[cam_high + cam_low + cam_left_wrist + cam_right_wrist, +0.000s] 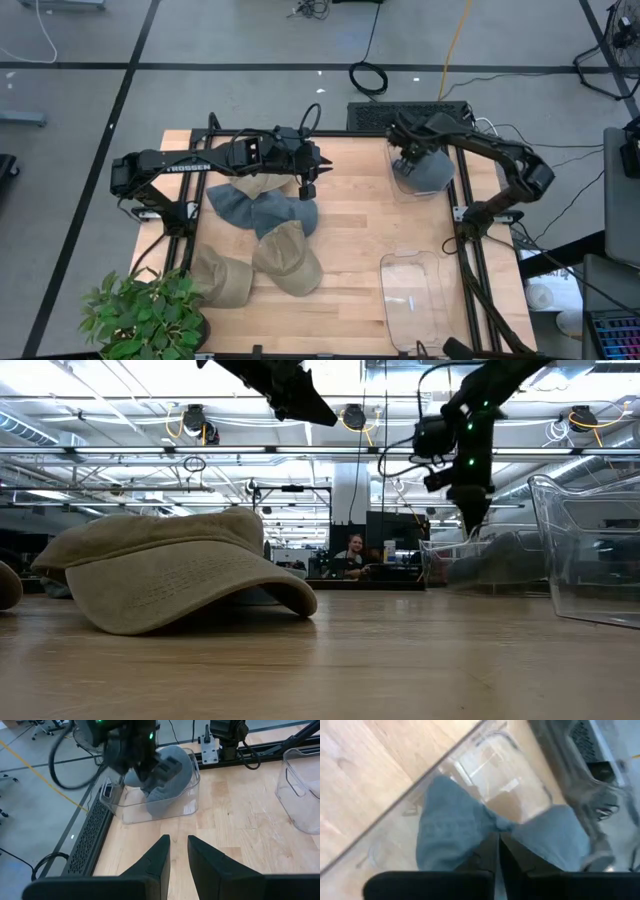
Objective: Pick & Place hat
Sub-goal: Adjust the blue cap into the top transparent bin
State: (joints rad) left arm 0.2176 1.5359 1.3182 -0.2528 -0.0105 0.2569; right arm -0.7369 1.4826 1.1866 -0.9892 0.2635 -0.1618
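A blue-grey hat (428,172) sits inside a clear bin (400,190) at the table's far right; it also shows in the left wrist view (172,770) and the right wrist view (450,835). My right gripper (408,160) reaches down into that bin, shut over the hat (470,510), not holding it. My left gripper (177,845) hovers over the table's middle (306,186), empty, its fingers a narrow gap apart. Below and left of it, several tan and blue hats (270,215) lie in a pile on the table. One tan hat (170,570) rests on its brim and crown edge. My right gripper has none of the blue-grey hat's cloth (492,827) between its two fingers, coming from above and pointing down into the bin. The cloth lies below the fingertips. The hat's lower part (160,802) appears to rest on the bin's floor.
A second clear bin (415,295) stands at the table's near right (590,550). A potted plant (140,315) is at the near left corner. Bare wood lies between the hat pile and the bins. A person (352,555) sits in the room beyond.
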